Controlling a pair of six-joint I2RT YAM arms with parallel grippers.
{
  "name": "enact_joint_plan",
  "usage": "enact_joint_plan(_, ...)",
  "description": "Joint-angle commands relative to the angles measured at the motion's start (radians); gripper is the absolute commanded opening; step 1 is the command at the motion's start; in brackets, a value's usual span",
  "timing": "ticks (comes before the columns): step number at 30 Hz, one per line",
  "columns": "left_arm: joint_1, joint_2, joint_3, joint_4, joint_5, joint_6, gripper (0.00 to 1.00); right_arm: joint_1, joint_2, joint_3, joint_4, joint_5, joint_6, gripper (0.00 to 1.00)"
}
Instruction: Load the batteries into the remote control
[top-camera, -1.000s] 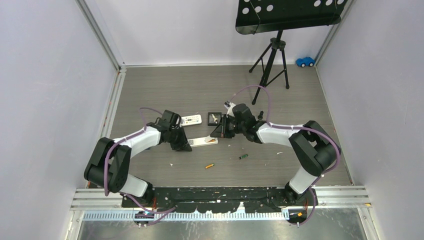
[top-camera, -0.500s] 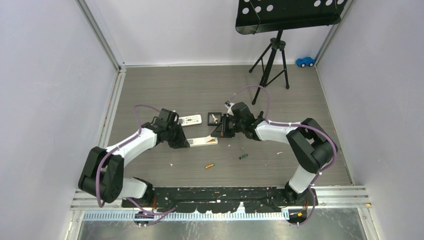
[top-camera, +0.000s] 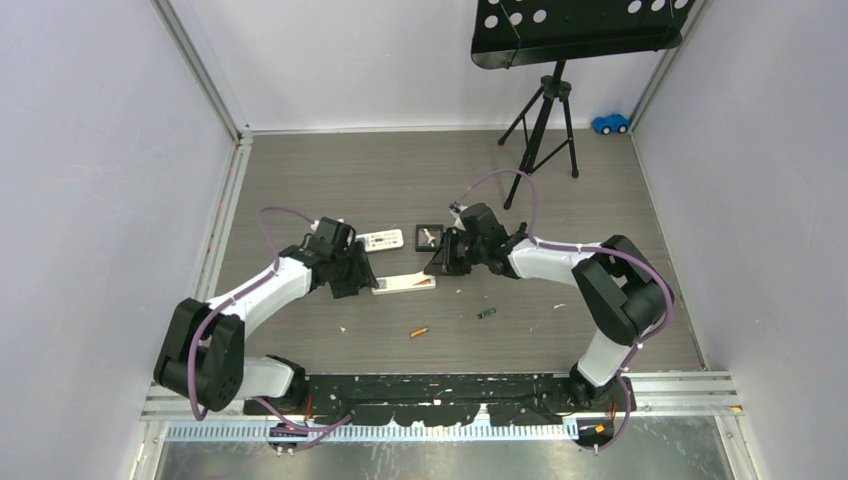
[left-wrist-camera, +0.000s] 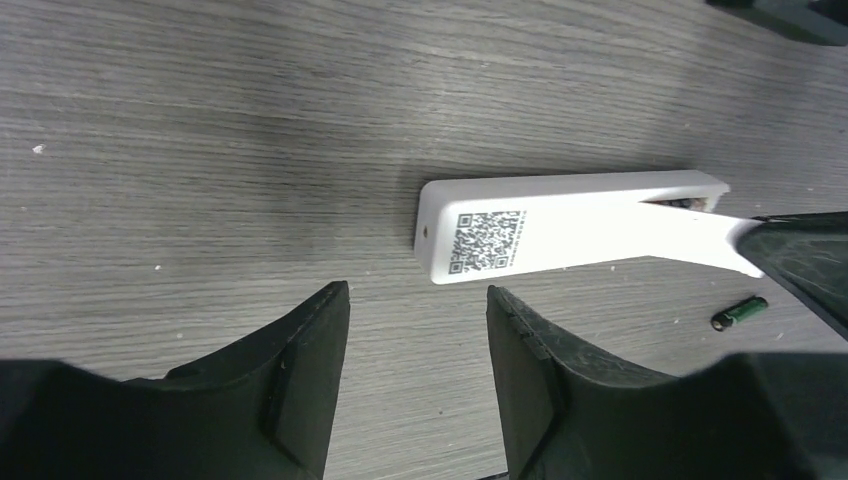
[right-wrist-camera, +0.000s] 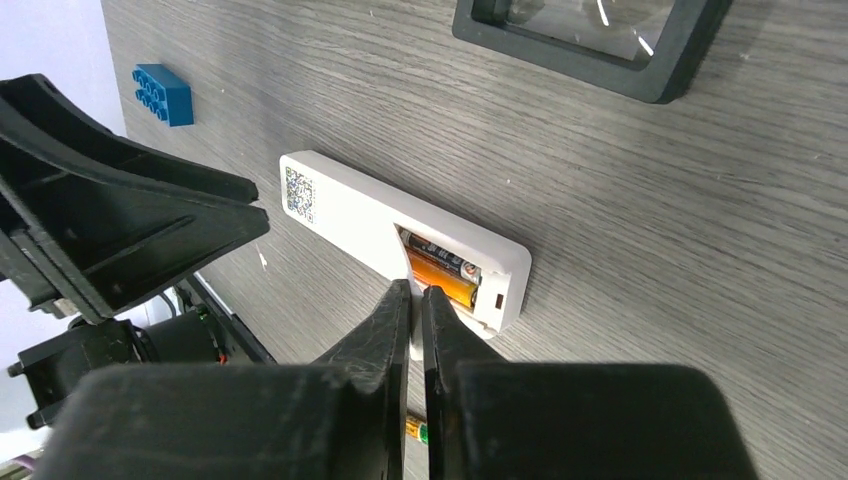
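Left fingers (left-wrist-camera: 315, 340) apart, clear of the remote (left-wrist-camera: 560, 225); right fingers (right-wrist-camera: 395, 315) together beside its seated batteries (right-wrist-camera: 440, 270) could push the unheld remote along the surface (right-wrist-camera: 650, 250) and dislodge them.

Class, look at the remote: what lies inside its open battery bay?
Two batteries lie side by side, one dark, one orange. The white cover hides one end of the orange one.
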Motion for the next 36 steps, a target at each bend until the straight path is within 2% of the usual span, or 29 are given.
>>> enact_joint_plan(1,0.001,0.041,0.042,0.024,-0.026,0.025,0.55,0.007,0.013,0.040,-0.089,0.062,-0.069,0.12)
enact_joint_plan(6,0.003,0.071,0.065,0.017,-0.035,0.041,0.58,0.007,0.010,0.061,-0.156,0.079,-0.087,0.20)
enact_joint_plan(15,0.003,0.097,0.068,0.027,-0.043,0.049,0.65,0.007,0.011,0.069,-0.186,0.084,-0.090,0.29)
enact_joint_plan(27,0.004,0.127,0.076,0.022,-0.042,0.056,0.65,0.007,0.026,0.088,-0.198,0.067,-0.086,0.31)
enact_joint_plan(33,0.004,0.129,0.079,0.021,-0.041,0.056,0.66,0.007,-0.014,0.090,-0.241,0.076,-0.009,0.50)
enact_joint_plan(36,0.004,0.132,0.081,0.022,-0.041,0.057,0.66,0.007,-0.022,0.088,-0.246,0.082,0.016,0.54)
